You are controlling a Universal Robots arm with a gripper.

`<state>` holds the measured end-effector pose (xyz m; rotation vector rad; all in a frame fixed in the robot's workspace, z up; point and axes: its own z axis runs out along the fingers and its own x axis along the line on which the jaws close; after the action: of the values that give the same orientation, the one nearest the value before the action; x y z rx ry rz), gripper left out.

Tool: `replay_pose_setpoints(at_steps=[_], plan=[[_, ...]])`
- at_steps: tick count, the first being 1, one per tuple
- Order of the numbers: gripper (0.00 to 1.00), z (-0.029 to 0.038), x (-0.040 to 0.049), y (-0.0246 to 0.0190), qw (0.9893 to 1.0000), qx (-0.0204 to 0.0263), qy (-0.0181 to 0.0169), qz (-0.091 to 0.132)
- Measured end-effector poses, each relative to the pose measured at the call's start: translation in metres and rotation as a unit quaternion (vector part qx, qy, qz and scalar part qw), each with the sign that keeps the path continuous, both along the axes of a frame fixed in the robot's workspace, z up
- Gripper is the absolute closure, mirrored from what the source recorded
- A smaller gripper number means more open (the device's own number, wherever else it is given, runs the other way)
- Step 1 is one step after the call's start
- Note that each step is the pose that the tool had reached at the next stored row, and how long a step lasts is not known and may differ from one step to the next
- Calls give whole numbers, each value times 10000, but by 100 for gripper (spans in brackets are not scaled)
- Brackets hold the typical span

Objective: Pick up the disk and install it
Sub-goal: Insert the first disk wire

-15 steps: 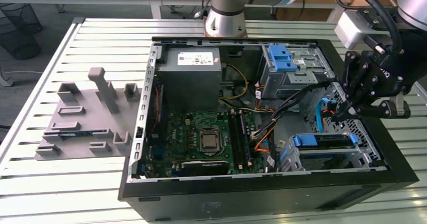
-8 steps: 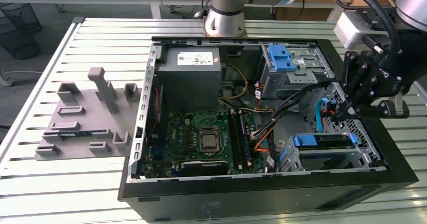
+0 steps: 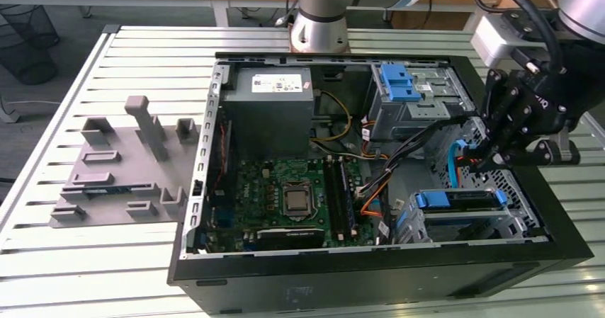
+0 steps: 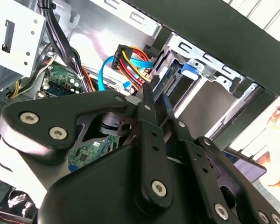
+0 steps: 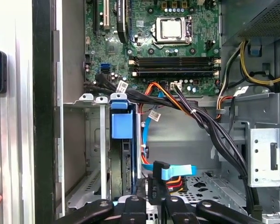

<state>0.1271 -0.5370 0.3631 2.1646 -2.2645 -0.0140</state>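
My black gripper (image 3: 492,163) is at the cable connectors beside the blue-framed silver disk (image 3: 458,200), seated upright in the case's corner cage; grip unclear.

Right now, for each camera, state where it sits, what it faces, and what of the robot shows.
Exterior view: off the arm, above, facing the open computer case; arm and gripper at its right.
First wrist view: on the arm, looking into the case at the motherboard and the disk in its bay; linkage at the edge.
Second wrist view: behind the gripper, facing the bay.
Both wrist views share the disk.
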Motion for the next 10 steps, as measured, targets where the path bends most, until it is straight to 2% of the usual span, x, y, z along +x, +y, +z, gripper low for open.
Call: replay_pose_setpoints(at_steps=[3, 10], plan=[[76, -11, 0, 6, 10000, 0, -14, -3], [76, -42, -26, 7, 9999, 0, -122, -3]])
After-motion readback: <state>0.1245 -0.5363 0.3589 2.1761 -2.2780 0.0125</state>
